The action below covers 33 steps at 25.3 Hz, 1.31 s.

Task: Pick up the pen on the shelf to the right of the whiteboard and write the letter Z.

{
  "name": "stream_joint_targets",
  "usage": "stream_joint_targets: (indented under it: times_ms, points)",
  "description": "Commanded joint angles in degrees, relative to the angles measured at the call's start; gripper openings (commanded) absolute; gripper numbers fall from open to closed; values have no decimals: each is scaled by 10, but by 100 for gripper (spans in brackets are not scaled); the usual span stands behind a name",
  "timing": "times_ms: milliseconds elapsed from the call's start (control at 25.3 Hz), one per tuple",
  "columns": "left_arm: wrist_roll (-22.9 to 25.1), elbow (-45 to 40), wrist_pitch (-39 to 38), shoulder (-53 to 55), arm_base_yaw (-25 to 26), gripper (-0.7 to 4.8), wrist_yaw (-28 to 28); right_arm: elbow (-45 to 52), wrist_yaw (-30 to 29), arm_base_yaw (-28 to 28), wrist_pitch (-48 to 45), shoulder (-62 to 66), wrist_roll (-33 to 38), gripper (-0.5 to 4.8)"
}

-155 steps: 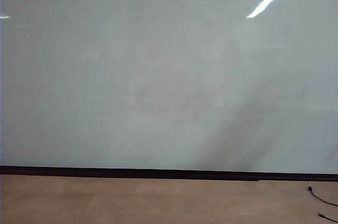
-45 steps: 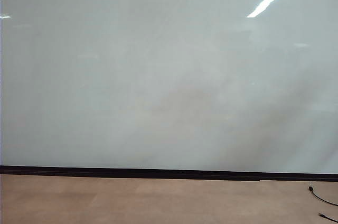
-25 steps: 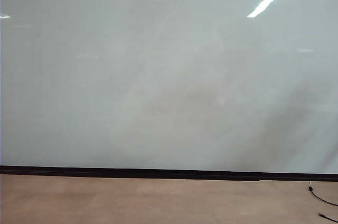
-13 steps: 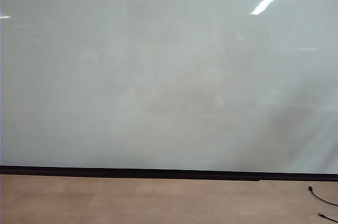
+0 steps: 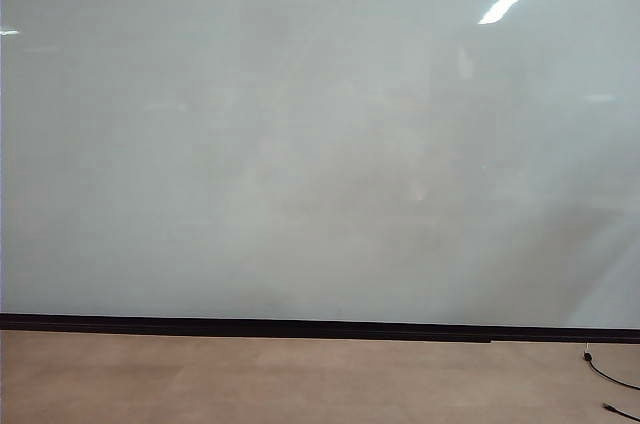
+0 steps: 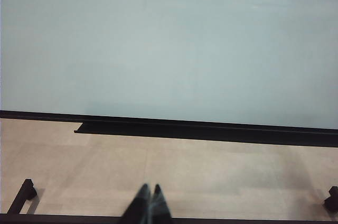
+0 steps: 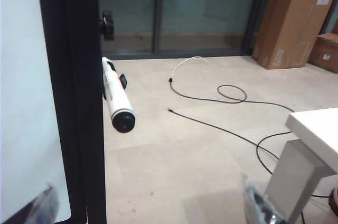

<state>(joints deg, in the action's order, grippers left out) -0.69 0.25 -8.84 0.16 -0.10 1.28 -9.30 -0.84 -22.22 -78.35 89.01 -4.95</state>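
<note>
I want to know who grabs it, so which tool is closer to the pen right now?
Right. The right tool is open and faces the pen, which sticks out beside the whiteboard's dark edge. The left tool is shut, low before the board; no pen shows there.

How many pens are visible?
1: the pen sticks out from the whiteboard's dark right edge frame, ahead of the open right gripper. Others may be hidden.
</note>
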Motion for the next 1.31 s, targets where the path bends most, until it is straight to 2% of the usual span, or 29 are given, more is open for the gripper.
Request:
stream_joint_targets:
  times_ms: [40, 119, 475, 633, 989, 1306]
  points:
    - [2, 1, 3, 0, 0, -4, 0, -32, -51, -16, -22, 43, 0, 479]
    - [2, 1, 3, 0, 0, -4, 0, -58, -82, -22, -22, 72, -1, 479]
    - [2, 1, 3, 0, 0, -5, 0, -100, -123, -46, -18, 85, 0, 479]
    - [2, 1, 3, 0, 0, -5, 0, -126, -186, -72, -20, 112, 11, 479]
    - [2, 1, 3, 0, 0, -4, 0, -202, -290, -78, -21, 194, 64, 479]
    - [2, 1, 3, 0, 0, -5, 0, -229, -306, -80, -25, 215, 66, 479]
